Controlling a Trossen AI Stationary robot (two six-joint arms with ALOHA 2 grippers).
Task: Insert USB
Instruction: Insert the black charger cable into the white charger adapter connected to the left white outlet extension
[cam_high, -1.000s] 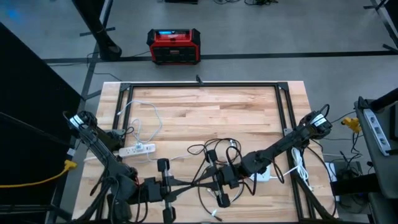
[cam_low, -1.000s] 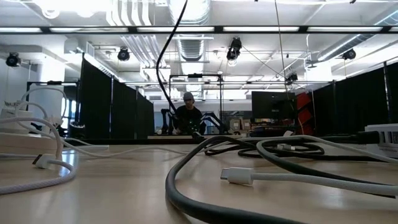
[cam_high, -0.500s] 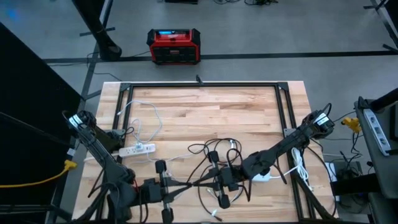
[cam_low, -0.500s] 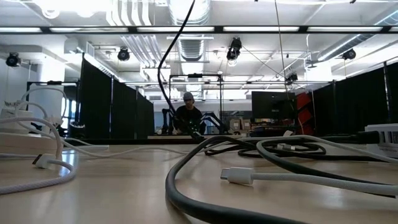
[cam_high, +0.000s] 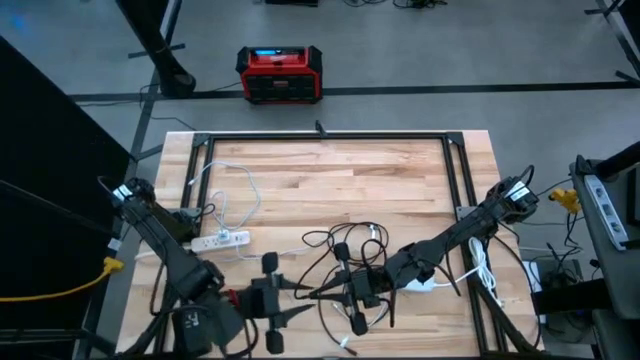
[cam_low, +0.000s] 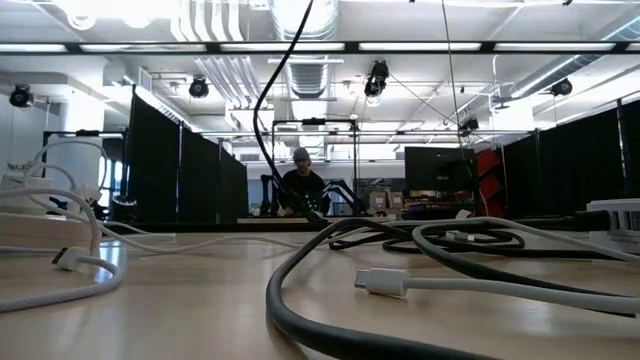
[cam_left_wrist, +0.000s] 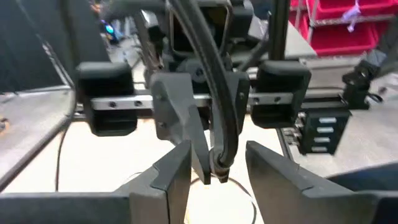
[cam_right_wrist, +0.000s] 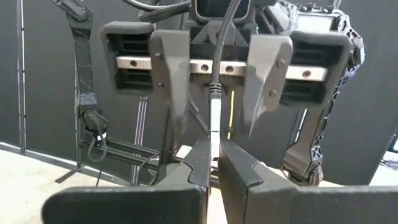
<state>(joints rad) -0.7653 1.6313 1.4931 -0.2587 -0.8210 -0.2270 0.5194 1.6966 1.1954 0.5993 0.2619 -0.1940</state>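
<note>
High view: the wooden worktop (cam_high: 330, 175) fills the middle of the frame. Two dark arms meet near its lower edge. The left pincer (cam_high: 285, 297) sits lower centre-left, its fingers spread with a gap between them. The right pincer (cam_high: 345, 292) faces it from lower centre and is clenched on the USB cable (cam_high: 352, 262), a dark cord looping through a tangle at lower centre. One white power strip (cam_high: 220, 241) lies at centre left with a thin white cord curling above it. One red box (cam_high: 280, 73) stands on the floor at upper centre. The plug end between the pincers is too small to make out.

Low view: a thick grey cable (cam_low: 330, 290) curves across the lower centre, and one white plug (cam_low: 380, 283) lies at lower right, with white cords at the left edge. Neither pincer shows. A person (cam_low: 302, 185) sits far back at centre.

Left wrist view: the two dark grey fingers (cam_left_wrist: 177, 177) stand apart at the bottom; the dark cable hangs between them from the opposite pincer, touching neither.

Right wrist view: the two fingers (cam_right_wrist: 202, 163) press together at lower centre on a white-tipped braided cable rising to the opposite pincer, whose fingers stand apart.
</note>
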